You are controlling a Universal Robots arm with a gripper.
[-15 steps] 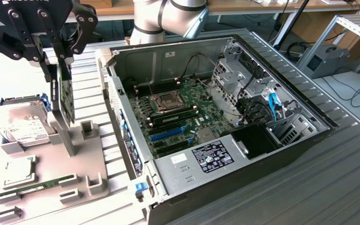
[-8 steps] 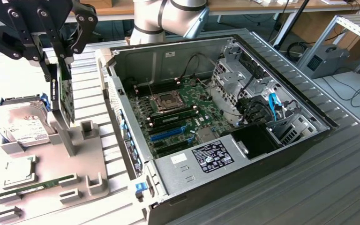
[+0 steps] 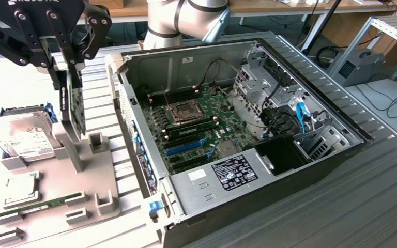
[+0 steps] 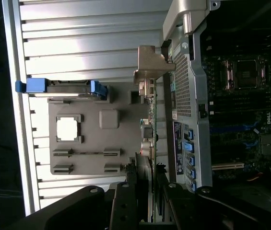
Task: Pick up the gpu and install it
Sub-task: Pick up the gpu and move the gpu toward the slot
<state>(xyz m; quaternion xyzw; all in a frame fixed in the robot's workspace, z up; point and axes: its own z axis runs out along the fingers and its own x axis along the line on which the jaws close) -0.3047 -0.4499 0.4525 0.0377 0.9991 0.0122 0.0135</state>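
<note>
The gpu (image 3: 73, 111) hangs upright and edge-on at the exterior view's left, a thin dark card with a silver end bracket (image 4: 150, 67). My gripper (image 3: 66, 77) is shut on its upper edge, one black finger on each face. The card's lower edge is close to the upright posts of the grey fixture (image 3: 81, 175); whether it is clear of them I cannot tell. In the wrist view the gpu (image 4: 150, 143) runs away from my gripper (image 4: 149, 191) beside the wall of the open computer case (image 3: 268, 170). The motherboard (image 3: 198, 124) with its blue slot (image 3: 184, 147) lies inside.
On the fixture a silver hard drive (image 3: 23, 137) stands in blue rails, with a square processor (image 3: 23, 188) and a green memory stick (image 3: 33, 206) in front of it. The case's side wall (image 4: 181, 91) rises between fixture and motherboard. A ribbed metal table (image 3: 364, 206) carries everything.
</note>
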